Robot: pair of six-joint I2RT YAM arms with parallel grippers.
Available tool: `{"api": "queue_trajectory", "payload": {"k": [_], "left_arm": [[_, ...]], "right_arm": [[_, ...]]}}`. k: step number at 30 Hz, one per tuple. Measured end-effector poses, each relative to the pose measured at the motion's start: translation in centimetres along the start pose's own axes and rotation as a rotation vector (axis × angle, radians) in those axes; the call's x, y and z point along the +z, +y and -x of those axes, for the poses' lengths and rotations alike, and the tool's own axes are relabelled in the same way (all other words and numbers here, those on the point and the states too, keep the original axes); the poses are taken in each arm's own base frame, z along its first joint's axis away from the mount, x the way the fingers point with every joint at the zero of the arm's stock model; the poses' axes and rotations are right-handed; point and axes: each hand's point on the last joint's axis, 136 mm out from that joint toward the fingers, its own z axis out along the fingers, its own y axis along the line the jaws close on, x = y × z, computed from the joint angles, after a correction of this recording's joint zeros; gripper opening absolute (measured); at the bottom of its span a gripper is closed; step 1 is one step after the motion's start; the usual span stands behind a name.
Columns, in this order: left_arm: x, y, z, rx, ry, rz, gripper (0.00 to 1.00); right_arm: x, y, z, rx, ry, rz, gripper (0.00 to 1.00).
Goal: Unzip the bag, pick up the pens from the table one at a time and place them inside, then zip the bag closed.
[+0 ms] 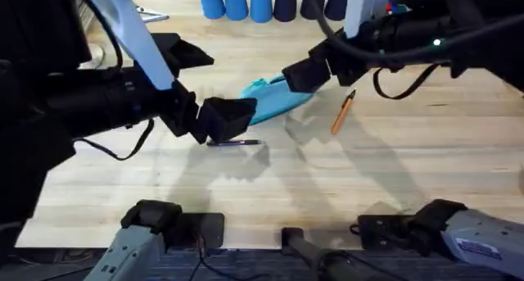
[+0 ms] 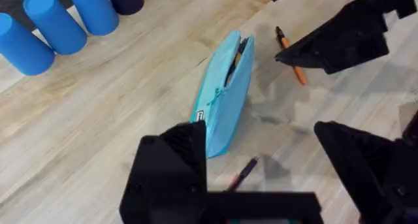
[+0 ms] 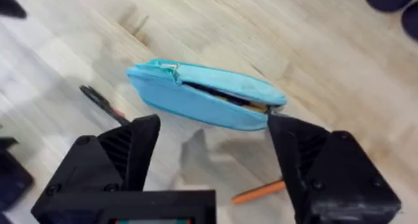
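Note:
The light blue bag [image 1: 274, 101] lies on the table [image 1: 368, 174] with its zipper partly open; something orange-brown shows in the slit [image 3: 225, 98], and the teal pull [image 3: 171, 68] sits near one end. The orange pen [image 1: 342, 113] rests just right of the bag. The dark pen [image 1: 237, 142] lies at the bag's near left end. My left gripper [image 1: 225, 124] hovers open over the dark pen [image 2: 243, 174]. My right gripper [image 1: 299, 74] hangs open above the bag's far right end, empty, with the bag [image 3: 202, 96] ahead of its fingers.
A row of tall blue cups [image 1: 237, 2] and darker ones stands at the table's far edge, also seen from the left wrist [image 2: 52, 25]. Bare wood stretches in front of the bag towards the arm bases.

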Motion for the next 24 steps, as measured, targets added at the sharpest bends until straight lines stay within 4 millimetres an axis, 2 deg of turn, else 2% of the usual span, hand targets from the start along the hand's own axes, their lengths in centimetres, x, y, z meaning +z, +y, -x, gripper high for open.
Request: {"api": "queue_trajectory", "payload": {"k": [6, 24], "left_arm": [[0.0, -0.2, -0.6, -0.019, 0.023, -0.008, 0.995], [0.0, -0.4, -1.1, -0.034, 0.044, -0.017, 0.995]], "right_arm": [[0.0, -1.3, -0.1, -0.162, 0.010, -0.074, 0.997], [-0.1, -4.5, -0.1, -0.392, 0.066, -0.253, 0.996]]}}
